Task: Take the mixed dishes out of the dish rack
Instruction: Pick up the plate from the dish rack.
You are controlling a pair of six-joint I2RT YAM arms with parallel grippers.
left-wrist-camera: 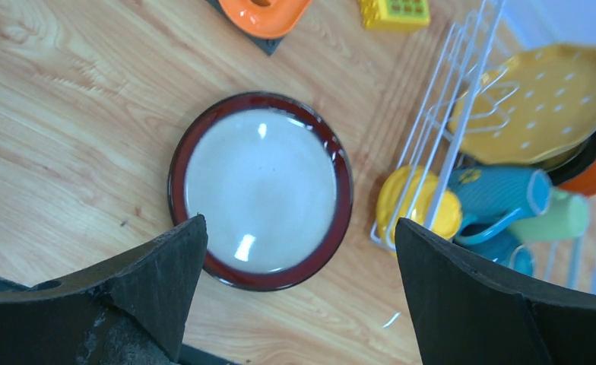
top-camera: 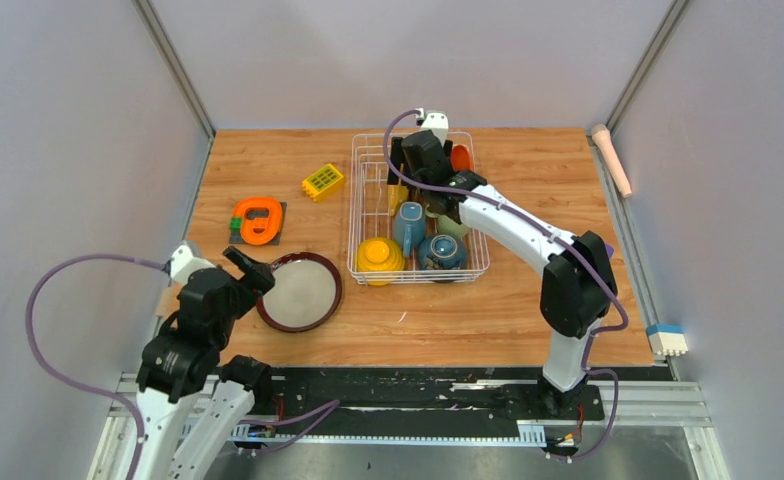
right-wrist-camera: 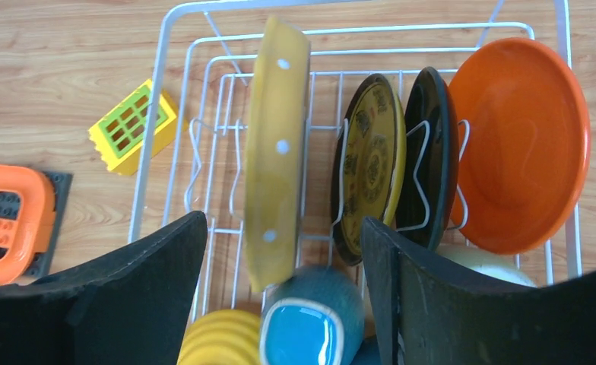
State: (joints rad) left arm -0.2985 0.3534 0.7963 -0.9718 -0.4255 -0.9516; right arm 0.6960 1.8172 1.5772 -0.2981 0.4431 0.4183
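The white wire dish rack [top-camera: 352,200] holds a yellow bowl [top-camera: 379,259], a blue mug [top-camera: 408,228], a dark bowl [top-camera: 441,253] and a pale green mug [top-camera: 453,225]. In the right wrist view a yellow dotted plate [right-wrist-camera: 278,144], a dark patterned plate [right-wrist-camera: 371,160], a dark plate [right-wrist-camera: 432,152] and an orange plate [right-wrist-camera: 527,144] stand in the tines. My right gripper [right-wrist-camera: 283,220] is open, its fingers on either side of the yellow plate and apart from it. A pale plate with a dark red rim [top-camera: 300,291] lies flat on the table. My left gripper [left-wrist-camera: 301,224] is open and empty above its left edge.
A yellow studded brick [top-camera: 323,181] and an orange round gadget [top-camera: 259,219] lie left of the rack. A pink rod [top-camera: 611,158] lies at the back right edge. A blue and white block [top-camera: 667,339] sits off the table's right side.
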